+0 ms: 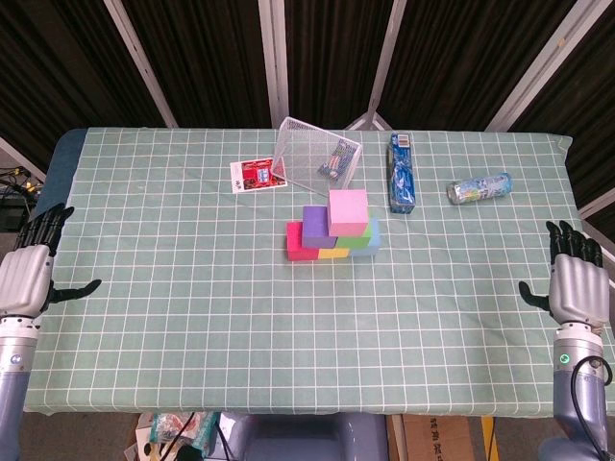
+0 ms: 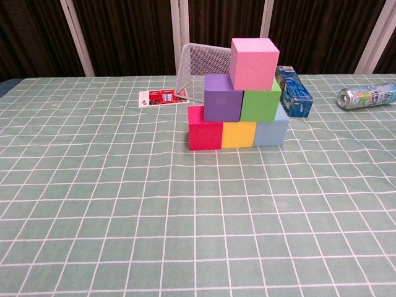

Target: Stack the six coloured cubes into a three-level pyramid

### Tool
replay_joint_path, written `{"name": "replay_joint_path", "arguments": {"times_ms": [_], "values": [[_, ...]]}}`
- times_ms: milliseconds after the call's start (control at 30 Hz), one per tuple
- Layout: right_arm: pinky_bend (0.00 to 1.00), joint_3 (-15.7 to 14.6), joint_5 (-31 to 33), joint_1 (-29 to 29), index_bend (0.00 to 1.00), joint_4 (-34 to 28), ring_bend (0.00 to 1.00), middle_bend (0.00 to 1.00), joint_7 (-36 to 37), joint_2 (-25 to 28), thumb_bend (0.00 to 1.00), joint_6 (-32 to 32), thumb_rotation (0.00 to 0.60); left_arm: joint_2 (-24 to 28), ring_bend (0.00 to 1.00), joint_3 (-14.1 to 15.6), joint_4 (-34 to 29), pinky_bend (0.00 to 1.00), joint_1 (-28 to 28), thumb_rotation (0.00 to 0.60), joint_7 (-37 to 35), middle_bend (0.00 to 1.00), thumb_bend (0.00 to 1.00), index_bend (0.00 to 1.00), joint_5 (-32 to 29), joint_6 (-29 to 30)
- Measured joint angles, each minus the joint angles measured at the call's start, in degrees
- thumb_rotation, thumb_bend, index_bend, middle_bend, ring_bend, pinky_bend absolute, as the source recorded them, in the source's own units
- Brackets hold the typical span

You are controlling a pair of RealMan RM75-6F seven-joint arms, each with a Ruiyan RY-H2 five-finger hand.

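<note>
The cubes stand as a pyramid in the middle of the table. A red cube [image 2: 205, 128], a yellow cube [image 2: 239, 133] and a light blue cube [image 2: 271, 131] form the bottom row. On them sit a purple cube [image 2: 223, 98] and a green cube [image 2: 260, 105]. A pink cube [image 2: 253, 63] tops the stack, set toward the green side. My left hand [image 1: 27, 274] hovers open at the table's left edge. My right hand [image 1: 578, 285] is open at the right edge. Neither hand appears in the chest view.
A tipped wire basket [image 1: 317, 154] lies behind the stack, with a red card [image 1: 258, 175] to its left. A blue box [image 1: 402, 172] and a lying bottle [image 1: 479, 187] are at the back right. The green checked cloth [image 1: 192, 317] covers the table.
</note>
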Motion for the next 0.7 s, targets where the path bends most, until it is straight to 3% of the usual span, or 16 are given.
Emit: {"name": "replay_joint_path", "arguments": {"times_ms": [700], "values": [[0.00,-6.2,-22.3,-12.7,0.00,23.5,0.00,0.00,13.4,-13.9,0.30,5.0,0.600,-4.7,0.00,3.7,18.5,0.01,6.7,0.600,-9.0,0.00,0.10,0.00,6.0,3.8]]}}
